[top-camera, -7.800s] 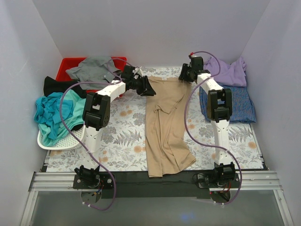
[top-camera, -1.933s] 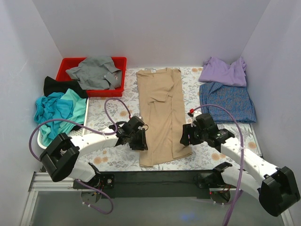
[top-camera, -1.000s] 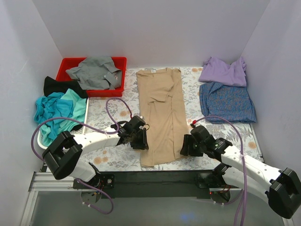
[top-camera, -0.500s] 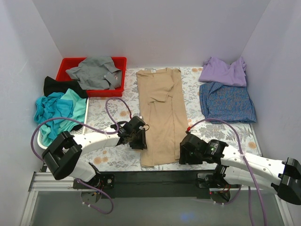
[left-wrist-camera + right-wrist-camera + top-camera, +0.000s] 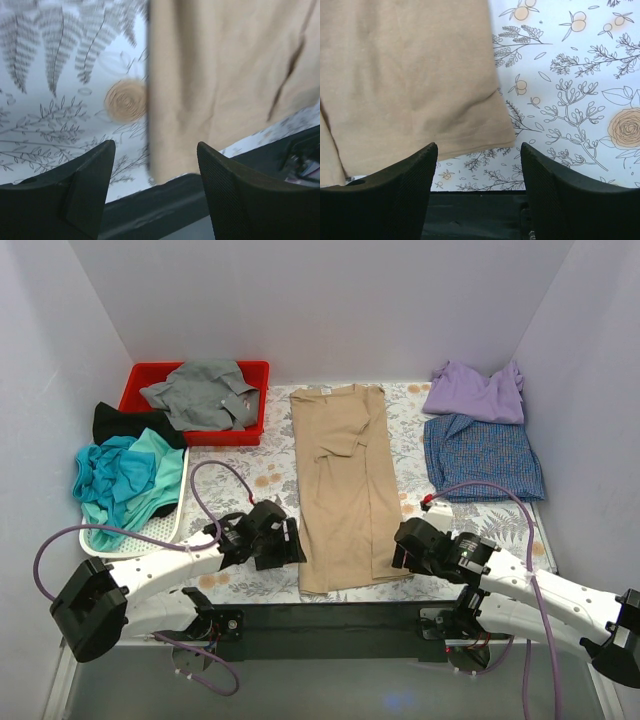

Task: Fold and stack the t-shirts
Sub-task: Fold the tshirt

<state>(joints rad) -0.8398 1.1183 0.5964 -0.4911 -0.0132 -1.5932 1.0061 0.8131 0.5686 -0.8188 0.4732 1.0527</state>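
Note:
The tan t-shirt (image 5: pixel 345 490) lies flat in a long narrow strip down the middle of the floral table, its hem near the front edge. My left gripper (image 5: pixel 290 545) sits just left of the hem's left corner, open and empty; the left wrist view shows the tan cloth (image 5: pixel 220 85) ahead of its gripper (image 5: pixel 156 185). My right gripper (image 5: pixel 400 548) is just right of the hem's right corner, open and empty, with the hem corner (image 5: pixel 470 125) lying flat before that gripper (image 5: pixel 479 185). Lavender (image 5: pixel 475 392) and blue-checked (image 5: pixel 482 457) t-shirts lie at the back right.
A red bin (image 5: pixel 150 375) holds a grey shirt (image 5: pixel 200 390) at the back left. A black shirt (image 5: pixel 125 422) lies beside it. A teal shirt (image 5: pixel 125 480) fills the white mesh basket (image 5: pixel 150 535). The black front rail (image 5: pixel 330 615) runs along the table's front edge.
My left gripper has let go of the shirt's left edge, opened, and drawn back to the left and toward the front. My right gripper has opened wider and shifted slightly right of the hem corner.

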